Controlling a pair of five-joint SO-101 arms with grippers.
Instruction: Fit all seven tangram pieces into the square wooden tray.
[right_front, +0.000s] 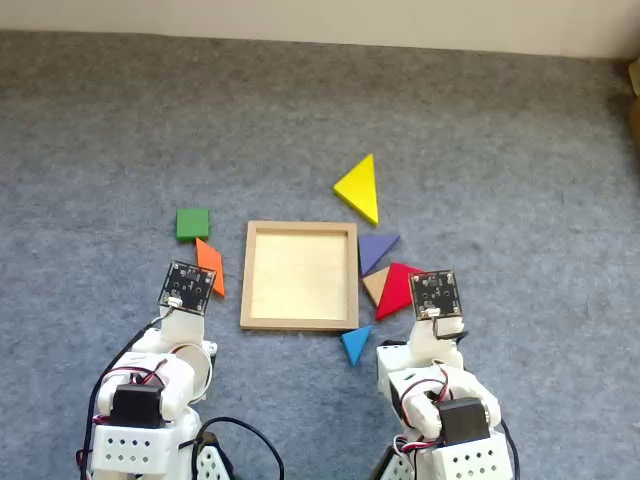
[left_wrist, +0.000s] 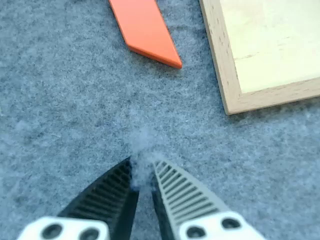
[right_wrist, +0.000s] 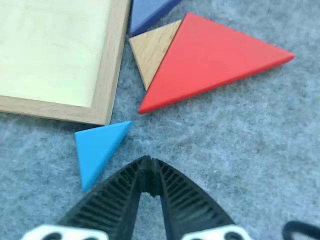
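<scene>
The right claw (right_wrist: 149, 169) is pinched closed just to the right of the flat blue triangle (right_wrist: 97, 150). Driven left like this, it would probably shove the piece along the counter (right_front: 520, 150) rather than lift it. The left claw (left_wrist: 143, 167) is closed too and holds nothing. Both arms sit folded back, low. Beyond lie the empty tray (right_wrist: 112, 65), the orange parallelogram (left_wrist: 145, 30), and the red triangle (right_wrist: 210, 65) touching the tan triangle (right_wrist: 152, 52). Farther off are the green square (right_front: 193, 222) and the yellow triangle (right_front: 361, 188).

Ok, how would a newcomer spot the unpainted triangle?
Start at the square wooden tray. Off the near end of its right edge, the unpainted triangle lies against the red triangle, next to the purple piece. Only it is bare wood.
</scene>
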